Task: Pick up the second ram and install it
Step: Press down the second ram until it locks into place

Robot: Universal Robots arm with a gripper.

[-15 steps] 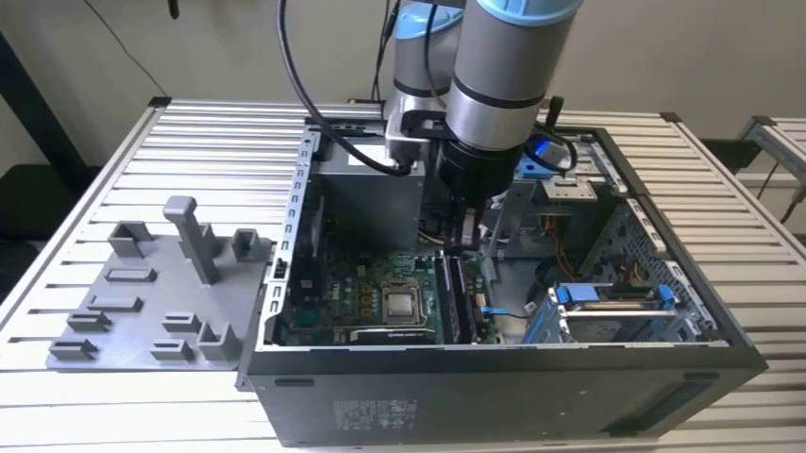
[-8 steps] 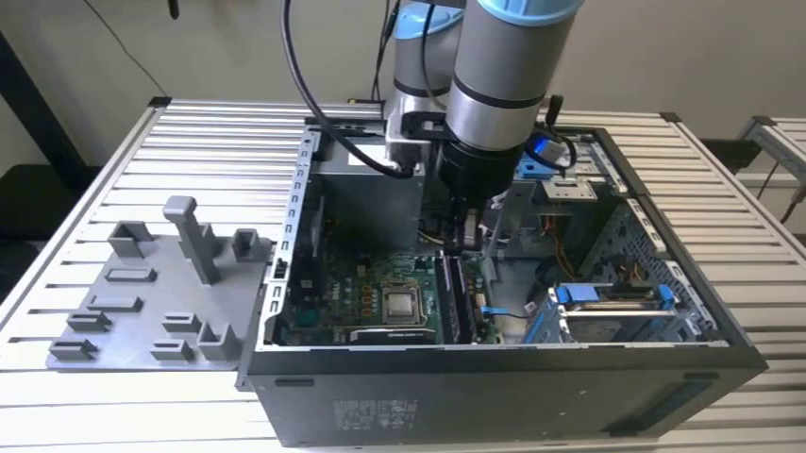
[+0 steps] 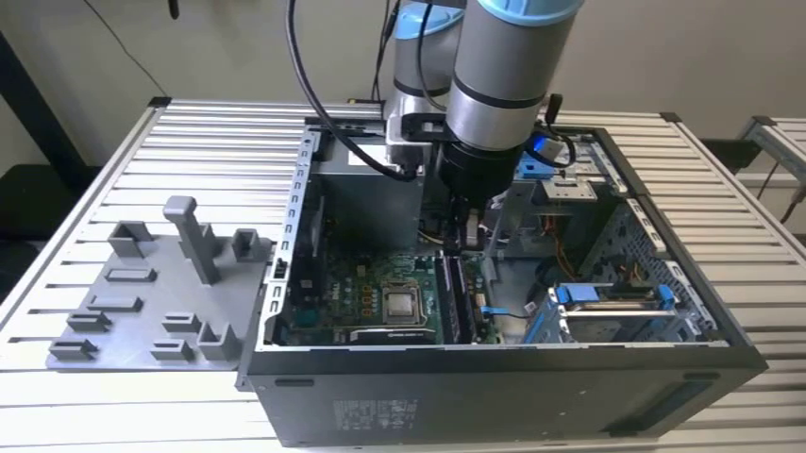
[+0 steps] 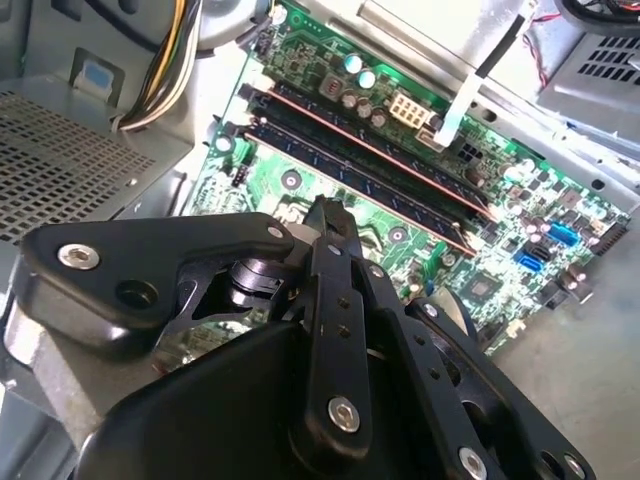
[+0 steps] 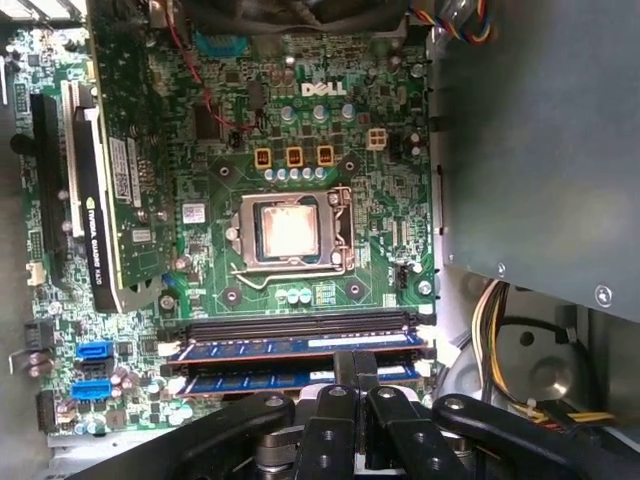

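claw [image 5: 352, 375]: fingers pressed together, set on second ram [image 5: 260, 379] | ram seated in motherboard [image 5: 200, 190] slot | computer case [image 3: 504, 387]: open on tabletop [image 3: 189, 123]

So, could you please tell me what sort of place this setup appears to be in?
Probably a robotics lab or assembly test bench: an open computer case lies on a slatted metal table, a grey holder tray sits beside it, and the arm's end effector is over the motherboard.

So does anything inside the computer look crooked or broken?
Nothing stands out. Two RAM sticks sit straight and side by side in their slots on the motherboard, level along their length. The gripper is right above the nearer stick. No loose or bent parts show.
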